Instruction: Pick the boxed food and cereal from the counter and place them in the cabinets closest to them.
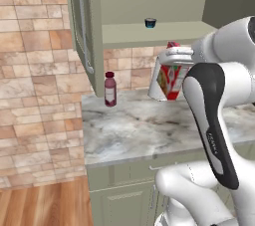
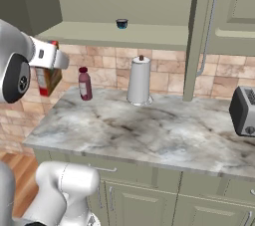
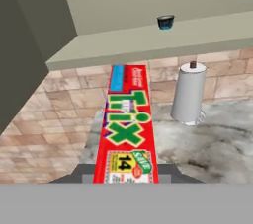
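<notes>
One cereal box (image 3: 127,129), red with green lettering, clamped in the tool (image 1: 175,56) and carried clear of the desk (image 1: 149,125), just under the front lip of the open cabinet's shelf (image 3: 148,45).

Left to right in the hand view: dark cabinet side wall at nine o'clock; box running from six o'clock up through centre toward twelve; white paper towel roll (image 3: 189,93) standing on the desk at three o'clock; small blue cup (image 3: 165,22) on the shelf at one o'clock. In the left base view, a dark red bottle (image 1: 110,89) upright on the desk at nine o'clock from the box, below the open cabinet door (image 1: 84,26).

Probably mid-lift toward the shelf. To do it well: raise until the box's bottom edge clears the shelf lip, then push inward. Keep left of the cup, away from the side wall and door edge. Hold the box level, lower onto bare shelf, then release. No second boxed food in view here.
</notes>
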